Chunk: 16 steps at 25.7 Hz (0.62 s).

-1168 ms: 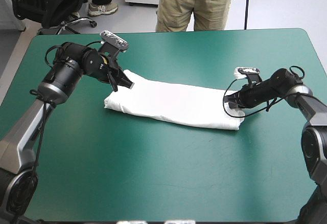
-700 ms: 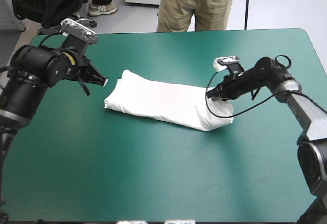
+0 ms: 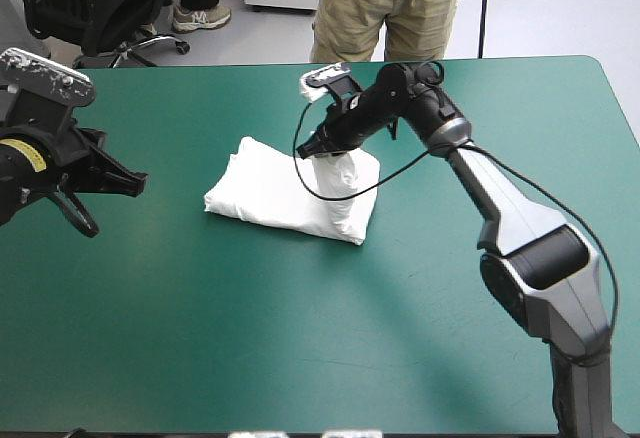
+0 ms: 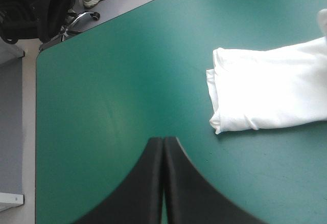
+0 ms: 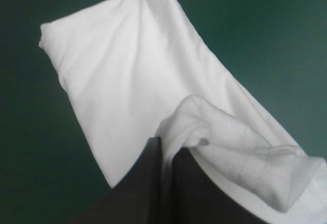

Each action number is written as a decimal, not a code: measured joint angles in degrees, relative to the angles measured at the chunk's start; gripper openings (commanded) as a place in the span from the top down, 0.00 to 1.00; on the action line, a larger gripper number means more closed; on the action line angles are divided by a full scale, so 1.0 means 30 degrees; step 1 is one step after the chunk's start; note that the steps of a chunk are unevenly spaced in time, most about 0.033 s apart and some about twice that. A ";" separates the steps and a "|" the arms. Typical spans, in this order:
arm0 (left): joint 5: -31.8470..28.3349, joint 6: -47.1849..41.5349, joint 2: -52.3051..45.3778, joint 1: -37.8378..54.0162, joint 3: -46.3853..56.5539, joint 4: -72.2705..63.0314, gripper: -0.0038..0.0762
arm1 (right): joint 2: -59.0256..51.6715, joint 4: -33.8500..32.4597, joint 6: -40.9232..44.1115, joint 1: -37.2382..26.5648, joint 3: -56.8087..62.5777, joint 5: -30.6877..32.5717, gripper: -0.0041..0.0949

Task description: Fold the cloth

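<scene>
Bright, even light; faint soft shadow beneath T-shirt (image 3: 270,193)

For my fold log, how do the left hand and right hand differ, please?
The left hand is shut on nothing; the right hand is shut on the T-shirt. The left hand hangs over bare table, apart from the T-shirt; the right hand holds one end raised above the rest. Both are shut.

right pincer (image 3: 313,149) has carried the t-shirt's (image 3: 265,194) end leftward; left pincer (image 3: 139,181) withdrew.

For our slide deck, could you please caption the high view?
Right gripper holds one end of the folded T-shirt raised over its middle; left gripper, shut, hangs clear.
</scene>
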 measured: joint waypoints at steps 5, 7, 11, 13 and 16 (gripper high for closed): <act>0.0022 0.0000 -0.0332 0.0000 0.0000 -0.0378 0.97 | 0.4129 -0.0064 0.1389 0.1354 -0.5976 0.0861 0.97; 0.0022 0.0000 -0.0339 0.0000 0.0000 -0.0472 0.97 | 0.5592 -0.0045 0.1866 0.1714 -0.7926 0.1019 0.97; 0.0022 0.0000 -0.0339 0.0000 0.0000 -0.0519 0.97 | 0.7823 0.0063 0.2451 0.2121 -1.0307 0.1162 0.95; 0.0022 0.0000 -0.0339 0.0000 0.0000 -0.0519 0.97 | 0.8739 0.0509 0.2258 0.2276 -1.0813 0.1162 0.79; 0.0022 -0.0005 -0.0339 0.0000 0.0000 -0.0531 0.97 | 0.9108 0.1923 0.1020 0.2609 -1.0944 0.1024 0.49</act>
